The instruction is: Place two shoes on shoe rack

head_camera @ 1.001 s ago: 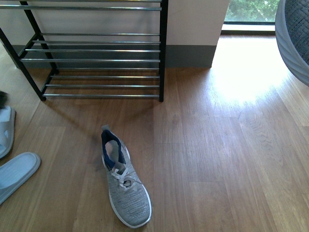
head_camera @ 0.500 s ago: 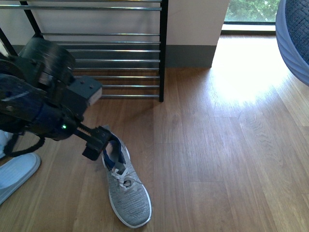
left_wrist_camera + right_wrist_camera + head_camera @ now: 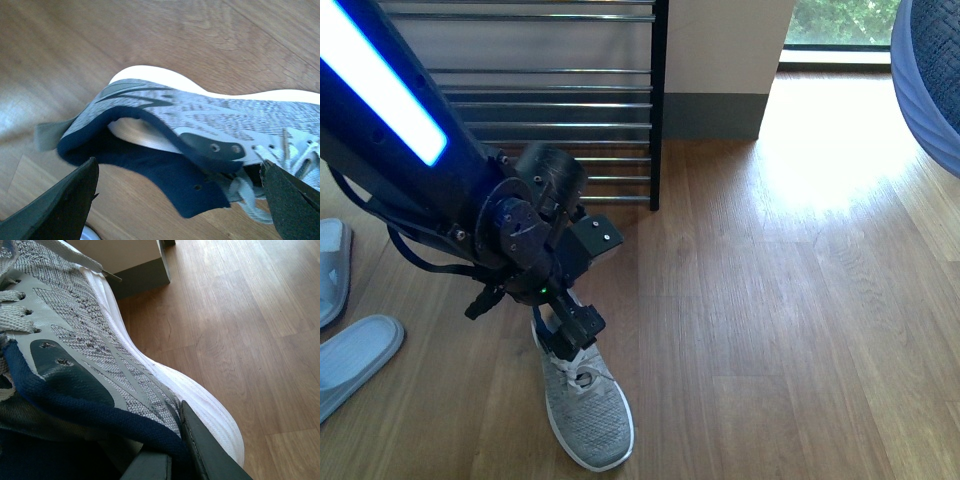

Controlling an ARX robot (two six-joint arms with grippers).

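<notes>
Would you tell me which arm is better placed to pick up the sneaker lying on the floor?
Left. The left gripper is open, its fingers straddling the navy collar of the floor sneaker. The right gripper appears shut on a second sneaker.

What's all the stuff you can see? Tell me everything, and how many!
grey sneaker: one, grey with a white sole, on the floor in front of the rack.
second grey sneaker: one, same colours, seen in the right wrist view and at the top right of the overhead view.
slides: two, pale blue, on the floor at far left.
shoe rack: one, black frame with chrome rods, by the wall.
wooden floor: brown.
left gripper: black, open, astride the grey sneaker's collar.
right gripper: dark, shut on the second grey sneaker's collar.
</notes>
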